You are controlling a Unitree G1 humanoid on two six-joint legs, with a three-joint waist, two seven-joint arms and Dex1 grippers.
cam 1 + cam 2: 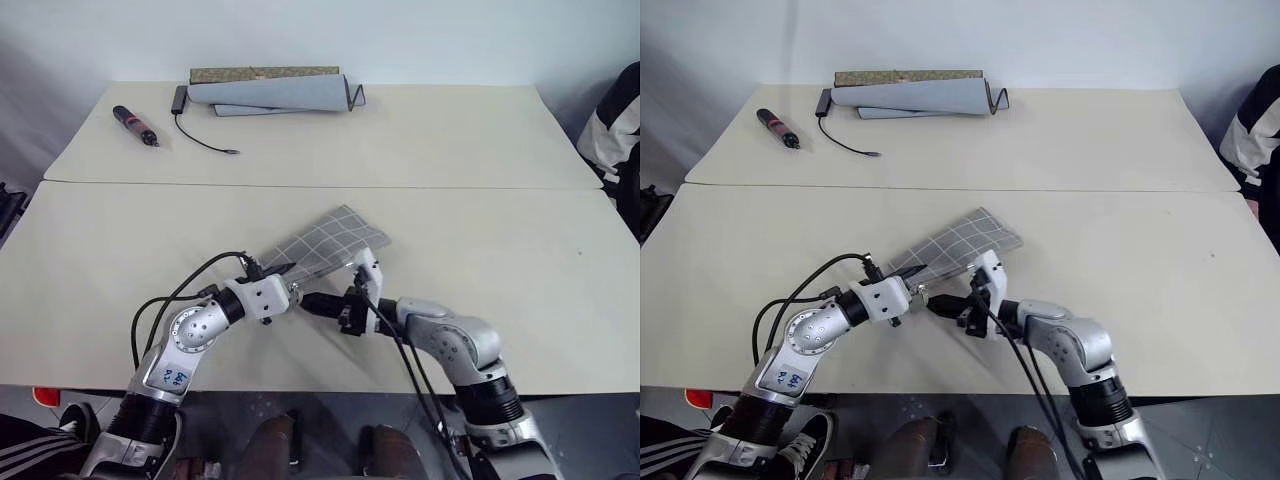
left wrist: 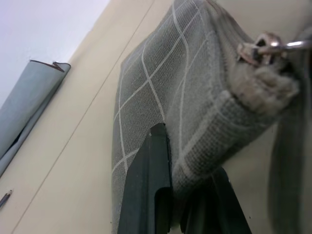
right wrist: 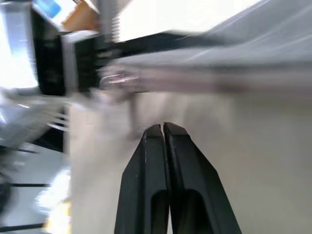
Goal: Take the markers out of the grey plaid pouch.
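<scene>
Your left gripper (image 1: 283, 283) has its 2 black fingers (image 2: 146, 190) pinching the near end of the grey plaid pouch (image 1: 325, 241), one finger flat on the checked face and the other tucked under the rolled edge. The pouch is a flat rectangle of coarse woven grey fabric crossed by thin white grid lines; it slopes up from the tabletop (image 1: 500, 250) at its far corner to the raised end in those fingers. Just beside the fingertips the seam bunches into a fuzzy, frayed-looking lump, and a small metal zip pull (image 2: 263, 46) with a ring and a loop sticks out from it. You cannot see any markers; the pouch mouth is not visible.

Your right gripper (image 1: 312, 303) sits just below that raised end, pointing toward the left one, with its 2 fingers (image 3: 151, 161) pressed together on nothing; the pouch edge and the zip ring hang blurred just past their tips.

Well away from both pairs of fingers, at the far side of the pale matte tabletop, lie a plain grey rolled mat (image 1: 270, 92), a thick black-and-red pen-like tool (image 1: 134, 125), and a thin black cable (image 1: 195, 135). A striped sleeve (image 1: 615, 120) shows at the tabletop's right edge.
</scene>
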